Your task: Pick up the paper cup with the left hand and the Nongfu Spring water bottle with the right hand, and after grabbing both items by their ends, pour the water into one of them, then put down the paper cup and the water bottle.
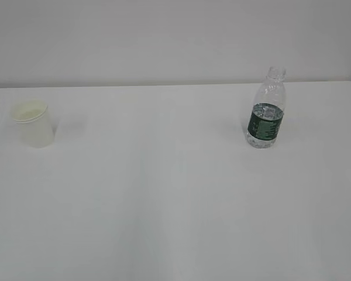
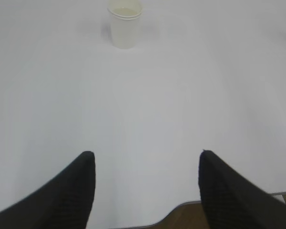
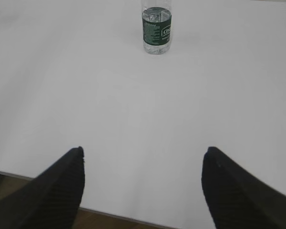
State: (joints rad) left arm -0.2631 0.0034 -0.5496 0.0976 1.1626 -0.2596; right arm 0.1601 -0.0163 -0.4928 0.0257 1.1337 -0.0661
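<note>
The paper cup (image 1: 33,123) stands upright on the white table (image 1: 164,193) at the far left; the left wrist view has the paper cup (image 2: 125,24) far ahead at the top. The Nongfu Spring water bottle (image 1: 267,109), capless and with a dark green label, stands upright at the right, holding a little water; in the right wrist view the bottle (image 3: 157,27) is far ahead. My left gripper (image 2: 147,155) is open and empty over the table's near edge. My right gripper (image 3: 143,151) is open and empty too. Neither arm shows in the exterior view.
The table's near edge (image 2: 181,210) with brown floor below shows under the left gripper, and the same edge (image 3: 109,213) runs under the right gripper. A plain pale wall (image 1: 164,35) rises behind the table.
</note>
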